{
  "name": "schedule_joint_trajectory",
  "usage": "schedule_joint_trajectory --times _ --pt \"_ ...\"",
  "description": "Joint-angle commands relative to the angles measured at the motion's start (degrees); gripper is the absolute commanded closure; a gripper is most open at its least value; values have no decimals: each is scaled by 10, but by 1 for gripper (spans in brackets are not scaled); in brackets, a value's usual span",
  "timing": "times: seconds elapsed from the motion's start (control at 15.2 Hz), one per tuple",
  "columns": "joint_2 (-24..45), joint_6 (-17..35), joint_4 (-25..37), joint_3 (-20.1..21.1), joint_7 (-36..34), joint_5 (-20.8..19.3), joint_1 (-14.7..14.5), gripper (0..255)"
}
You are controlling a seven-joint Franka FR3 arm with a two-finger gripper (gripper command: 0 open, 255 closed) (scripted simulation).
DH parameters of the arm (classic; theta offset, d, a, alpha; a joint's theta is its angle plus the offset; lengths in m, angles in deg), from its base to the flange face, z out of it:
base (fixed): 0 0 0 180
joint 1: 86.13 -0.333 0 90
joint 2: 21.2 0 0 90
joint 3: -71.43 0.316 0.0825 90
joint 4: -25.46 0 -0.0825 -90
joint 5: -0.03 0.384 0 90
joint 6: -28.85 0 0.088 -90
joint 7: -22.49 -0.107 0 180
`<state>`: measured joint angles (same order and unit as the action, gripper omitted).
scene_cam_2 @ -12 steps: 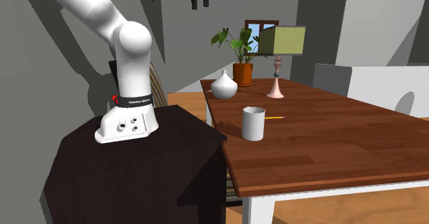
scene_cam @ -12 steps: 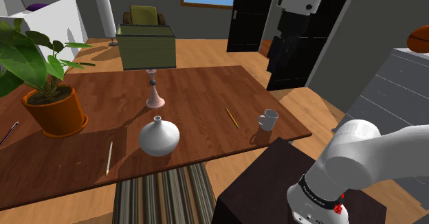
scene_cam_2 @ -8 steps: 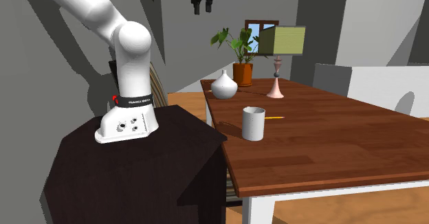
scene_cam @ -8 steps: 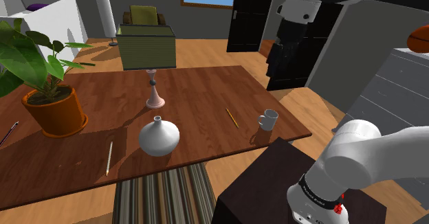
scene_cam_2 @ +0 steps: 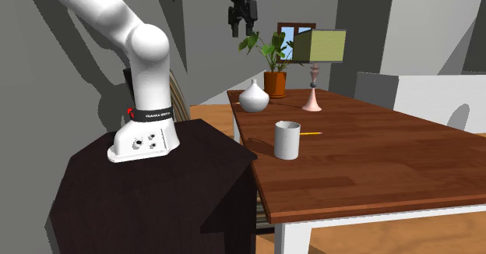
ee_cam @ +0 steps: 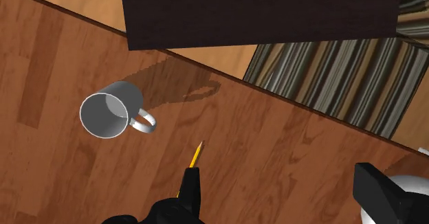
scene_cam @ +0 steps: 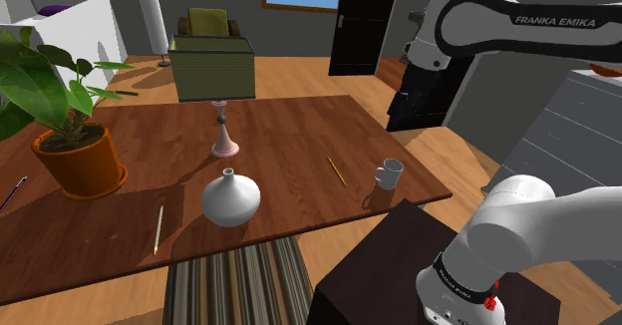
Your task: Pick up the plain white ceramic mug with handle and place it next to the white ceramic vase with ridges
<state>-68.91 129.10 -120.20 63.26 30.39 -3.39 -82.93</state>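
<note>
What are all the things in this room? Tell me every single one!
mug: one, white, on the table near the stand
vase: one, white, round, at the table's near edge in the shoulder view
lamp: one, olive shade, pink foot, mid-table
potted plant: one, green leaves, orange pot, at the shoulder view's left
pencil: one, yellow, beside the mug
thin stick: one, white, near the vase
table: one, brown wood
rug: one, striped, under the table
stand: one, dark
arm: one, white
end effector: one, black, open, high above the table
</note>
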Motion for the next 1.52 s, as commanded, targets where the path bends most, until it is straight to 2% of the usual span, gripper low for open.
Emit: schedule_joint_trajectory --times 0.0,0.46,0.92,1.25,1.45 --pt "3 35 -25 -18 12 -13 11 0" --pt "58 176 -91 -89 58 -57 48 0" --pt "170 335 -116 -172 113 -80 68 0" --pt "281 450 -107 -245 175 -53 52 0" --pt "358 514 -90 -299 240 8 19 0"
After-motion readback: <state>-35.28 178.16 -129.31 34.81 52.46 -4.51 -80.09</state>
